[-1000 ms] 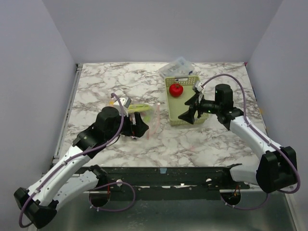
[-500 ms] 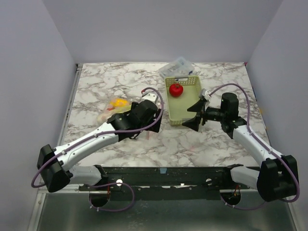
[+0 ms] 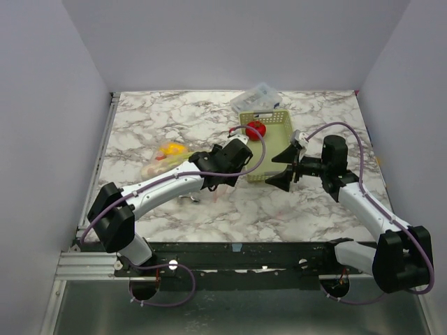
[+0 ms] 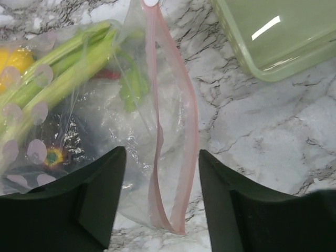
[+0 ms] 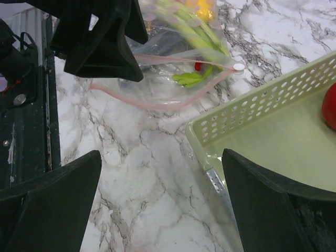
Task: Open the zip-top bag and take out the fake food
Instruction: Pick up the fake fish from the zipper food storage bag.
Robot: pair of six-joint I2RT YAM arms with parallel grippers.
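While the spread left claw (image 4: 160, 157) straddles the zip-top bag's (image 4: 105, 121) pink strip (image 4: 191, 121), pinching it seems next; the right claw (image 5: 161, 155) hangs wide.

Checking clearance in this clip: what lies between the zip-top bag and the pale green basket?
Only bare marble tabletop, seen in the left wrist view between the pink zip strip of the zip-top bag and the corner of the basket.

Zip-top bag (image 4: 136, 157) flat, mouth open; celery (image 4: 63, 73), lemon (image 4: 16, 60) inside.

Lab test booth: blank walls (image 3: 237, 42) around marble-patterned table (image 3: 140, 132)
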